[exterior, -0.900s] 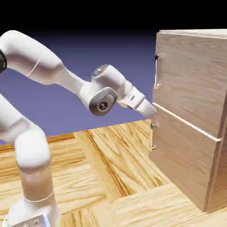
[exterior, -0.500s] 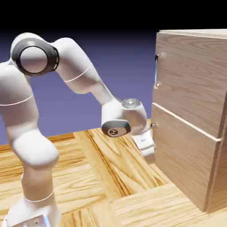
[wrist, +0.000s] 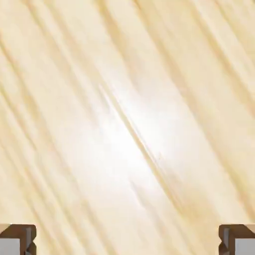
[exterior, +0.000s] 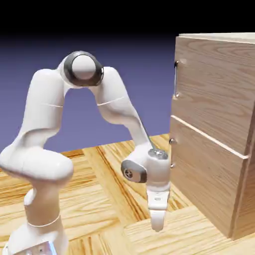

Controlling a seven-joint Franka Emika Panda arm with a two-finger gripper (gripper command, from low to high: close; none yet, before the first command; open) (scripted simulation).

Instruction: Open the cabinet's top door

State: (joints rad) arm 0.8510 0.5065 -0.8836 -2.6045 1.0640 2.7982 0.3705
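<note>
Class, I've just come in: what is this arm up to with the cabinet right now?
The gripper points straight down at the wooden table, beside the cabinet, with its jaws wide open and nothing between them. The hand view shows only pale wood grain. The top door is shut, and its handle, well above the gripper, is untouched. The opening has not yet begun.

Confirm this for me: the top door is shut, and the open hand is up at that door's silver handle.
Not quite. The top door is shut and the hand is open, but the hand is not at the silver handle. In the exterior view it hangs low, pointing down at the table, to the left of the cabinet's lower door. The hand view shows only pale wood between its fingertips.
</note>
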